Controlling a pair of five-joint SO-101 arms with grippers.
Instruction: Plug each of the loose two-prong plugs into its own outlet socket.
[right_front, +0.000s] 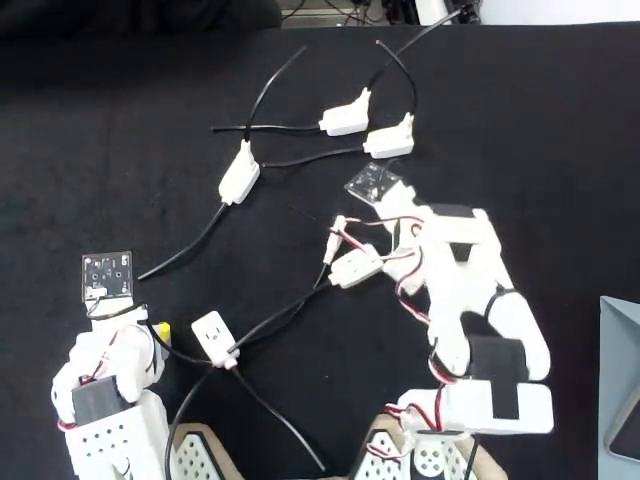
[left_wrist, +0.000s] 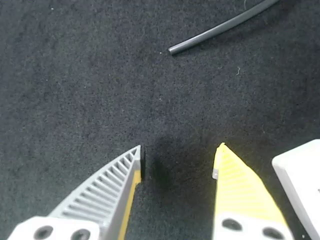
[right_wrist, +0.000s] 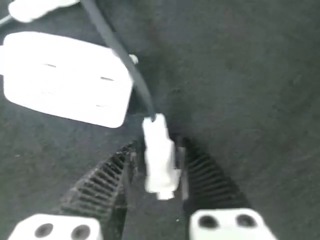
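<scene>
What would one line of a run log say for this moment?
right gripper: closing on white plug | white plug: beside outlet socket, not inserted | left gripper: open, empty, above black table

A robotics lab: black cloth counter (right_front: 90, 120), white left arm (right_front: 108, 395) and right arm (right_front: 470, 300), loose cables (right_front: 345, 12) behind
</scene>
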